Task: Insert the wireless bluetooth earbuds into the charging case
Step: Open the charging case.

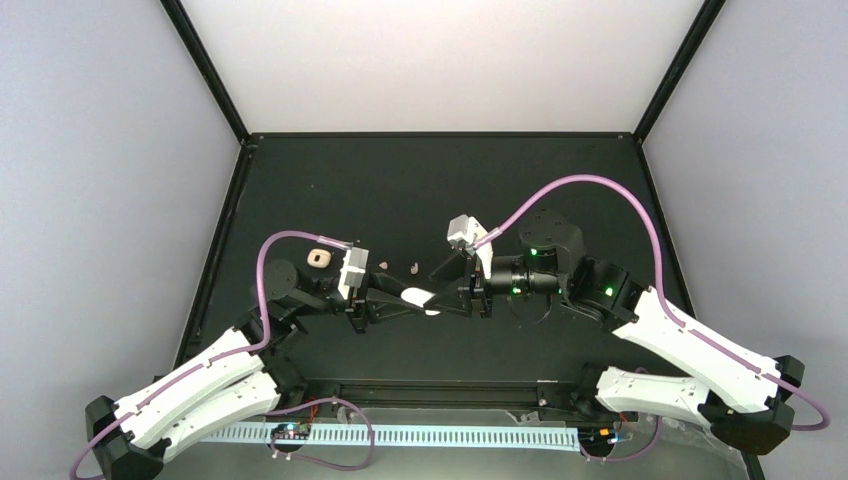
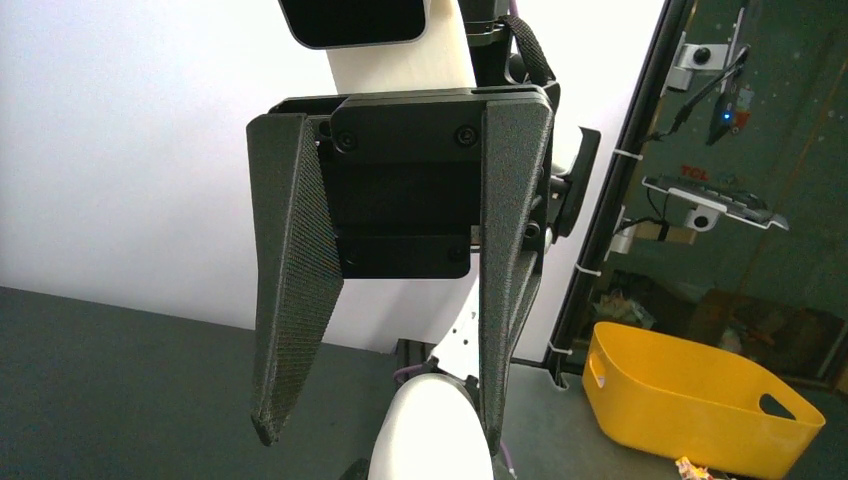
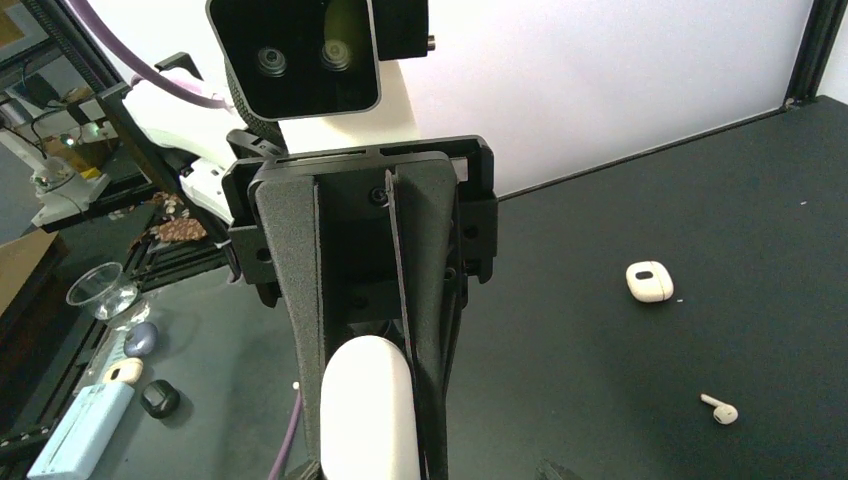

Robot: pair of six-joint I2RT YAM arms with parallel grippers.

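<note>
1. Charging case [image 1: 420, 297], white and rounded, is pinched by the left gripper [image 1: 402, 299]. Its two fingers [image 3: 300, 260] stand almost together on the case and hold it up above the table [image 1: 560, 190].
2. The right gripper [image 2: 378, 438] faces the case from the opposite side with its jaws parted wide. One of its fingers is just beside the case, and I cannot tell if it touches. The other finger stands well apart from the case.
3. Whether the case has its lid open, or has anything inside it, I cannot tell.
4. Two earbuds [image 1: 385, 264] lie on the table just beyond the case, on the side away from the arm bases. The second one [image 1: 413, 268] is near the first but apart from it. In the right wrist view one of them is white with a short stem and lies on its side.
5. A pale rounded item [image 1: 318, 258] with a dark spot lies on the table farther from the case than the earbuds, toward the left arm's side.
6. A yellow bin [image 2: 700, 390] stands off the table, well behind the case in the left wrist view.
</note>
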